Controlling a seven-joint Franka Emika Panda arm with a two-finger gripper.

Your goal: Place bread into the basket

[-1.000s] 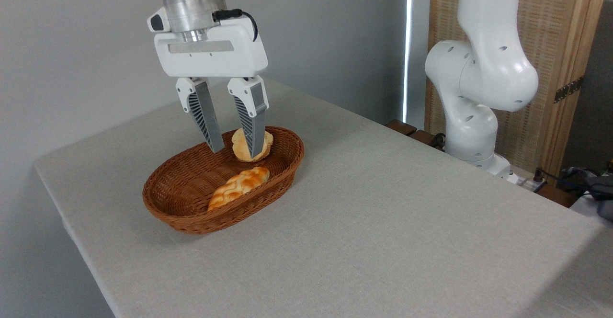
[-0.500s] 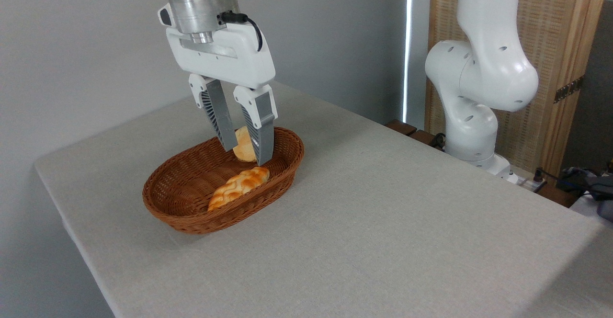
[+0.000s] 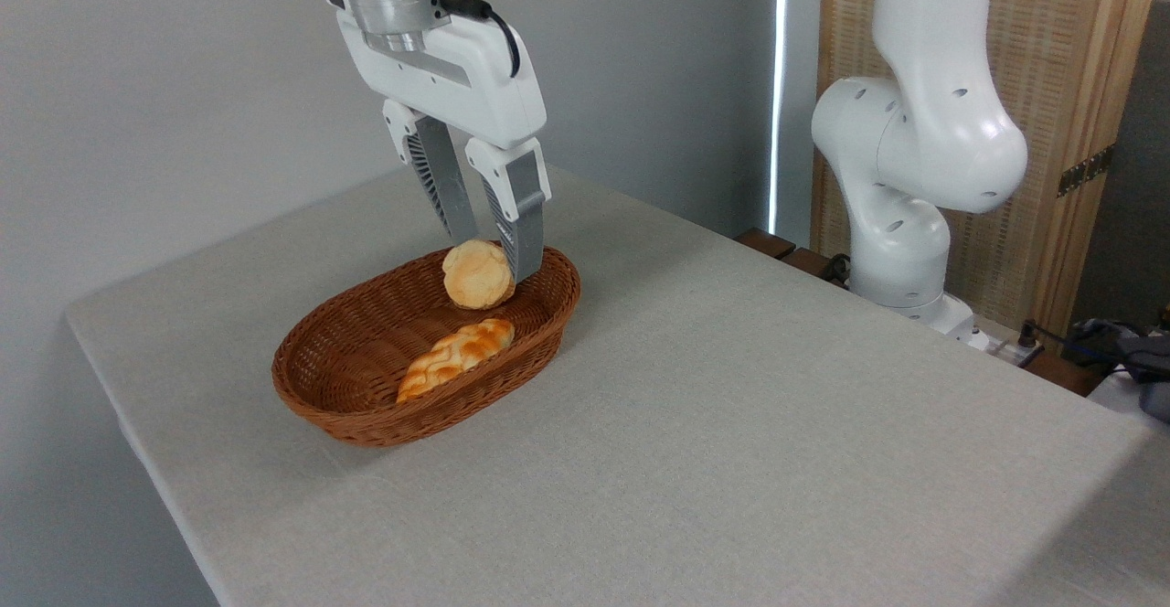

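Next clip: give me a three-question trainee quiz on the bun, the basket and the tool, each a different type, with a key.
1. True or false: the round bun sits inside the basket.
2. Multiple choice: what lies in the basket nearer the camera than the bun? A) a braided loaf B) a spoon C) a cup
3. Fill in: the tool stands with its fingers ____.

Key:
1. True; it rests at the basket's far end.
2. A, the braided loaf.
3. Apart; whether a finger touches the bun cannot be told.
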